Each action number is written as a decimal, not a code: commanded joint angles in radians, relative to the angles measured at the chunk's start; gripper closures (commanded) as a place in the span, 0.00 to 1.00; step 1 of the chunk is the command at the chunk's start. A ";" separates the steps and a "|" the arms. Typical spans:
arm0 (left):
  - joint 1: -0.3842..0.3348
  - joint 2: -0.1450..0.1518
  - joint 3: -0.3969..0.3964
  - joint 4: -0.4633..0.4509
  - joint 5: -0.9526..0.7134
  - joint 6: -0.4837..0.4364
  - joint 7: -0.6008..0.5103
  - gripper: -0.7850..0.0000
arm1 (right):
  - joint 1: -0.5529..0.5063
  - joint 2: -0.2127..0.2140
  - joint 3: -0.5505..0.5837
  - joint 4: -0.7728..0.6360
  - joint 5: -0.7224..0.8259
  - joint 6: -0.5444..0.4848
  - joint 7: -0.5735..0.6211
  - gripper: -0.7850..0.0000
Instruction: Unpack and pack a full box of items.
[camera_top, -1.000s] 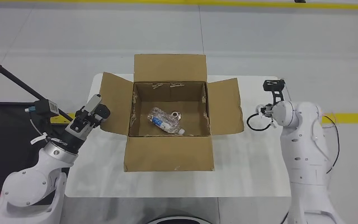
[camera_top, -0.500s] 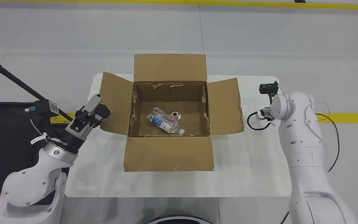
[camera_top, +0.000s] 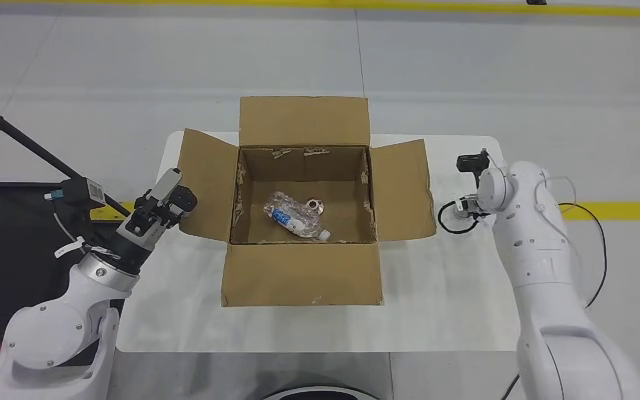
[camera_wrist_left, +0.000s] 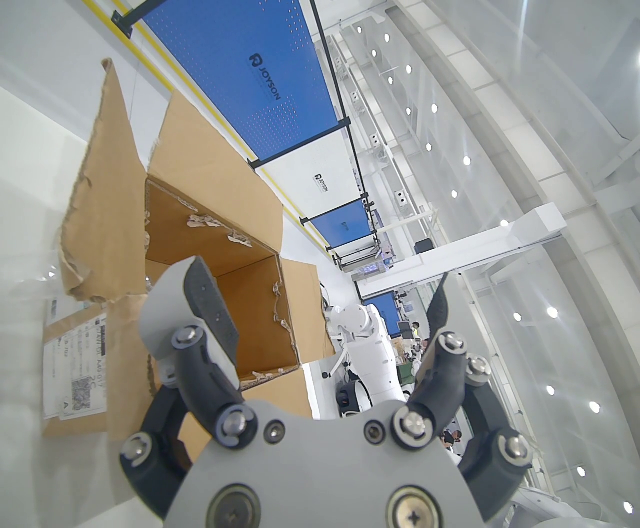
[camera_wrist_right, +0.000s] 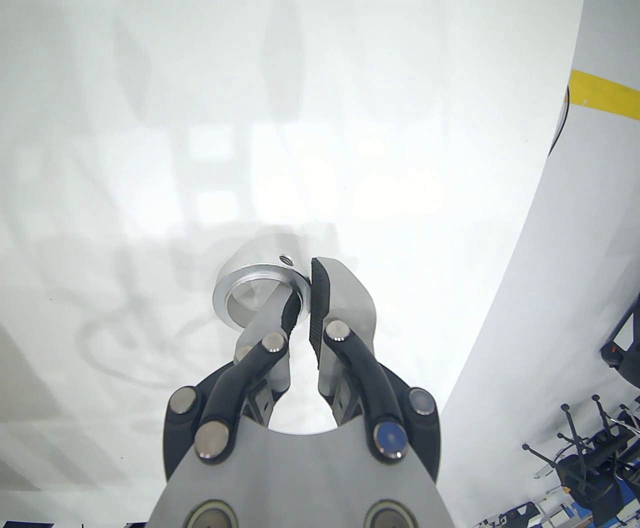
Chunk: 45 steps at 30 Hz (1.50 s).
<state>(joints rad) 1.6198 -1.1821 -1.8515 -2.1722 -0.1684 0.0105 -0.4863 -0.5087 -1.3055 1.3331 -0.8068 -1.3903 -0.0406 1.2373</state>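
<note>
An open cardboard box (camera_top: 300, 272) stands mid-table with all its flaps spread, and a crumpled plastic bottle (camera_top: 296, 218) lies on its floor. My left gripper (camera_top: 172, 192) sits just outside the box's left flap, open with nothing in it (camera_wrist_left: 320, 275); the box (camera_wrist_left: 215, 210) is right ahead of it. To the right of the right flap, my right gripper (camera_top: 461, 206) is low over the white table. It is shut (camera_wrist_right: 304, 295) on the wall of a small silver metal ring (camera_wrist_right: 245, 286), one finger inside the ring and one outside.
A black cable (camera_top: 452, 222) loops by the right arm's wrist. A black pole (camera_top: 40, 150) slants in beyond the table's left edge. The white table (camera_top: 450, 300) has bare surface in front of the box and to its right.
The right arm's wrist has shifted a little toward the box and turned. The left arm, the box and the bottle have not moved.
</note>
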 joint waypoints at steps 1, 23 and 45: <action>0.000 0.000 0.000 0.000 0.000 0.000 0.000 0.00 | 0.002 -0.001 -0.005 0.005 0.001 0.001 -0.001 0.96; 0.000 0.000 0.000 0.000 0.000 0.000 0.000 0.00 | -0.067 0.017 0.015 -0.165 0.030 -0.035 0.012 0.56; 0.000 0.000 0.000 0.000 0.000 0.000 0.000 0.00 | -0.314 0.074 0.349 -0.606 0.818 -0.225 0.070 0.00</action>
<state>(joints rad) 1.6198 -1.1821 -1.8515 -2.1722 -0.1684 0.0105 -0.4863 -0.8287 -1.2324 1.6828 -1.4229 -0.6333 -0.2488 1.2965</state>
